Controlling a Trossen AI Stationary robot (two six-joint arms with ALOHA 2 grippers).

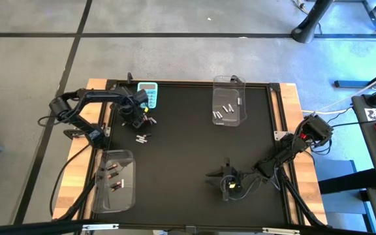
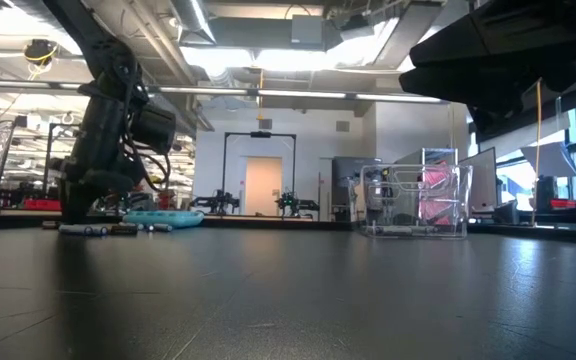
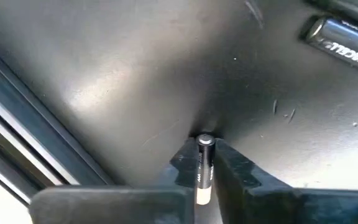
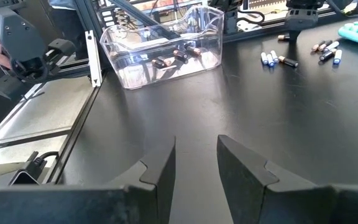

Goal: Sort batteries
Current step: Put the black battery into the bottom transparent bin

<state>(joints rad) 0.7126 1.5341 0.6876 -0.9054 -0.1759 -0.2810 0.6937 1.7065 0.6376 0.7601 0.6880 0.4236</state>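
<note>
The left gripper (image 3: 205, 163) is clamped on one battery (image 3: 204, 168) near the table's (image 1: 188, 156) far left corner, just beside the calculator (image 1: 148, 93). Loose batteries (image 1: 142, 138) lie nearby; others are held in two bins (image 1: 229, 101). The right gripper (image 4: 196, 165) is parked, half-open and empty, near the right front edge.
</note>
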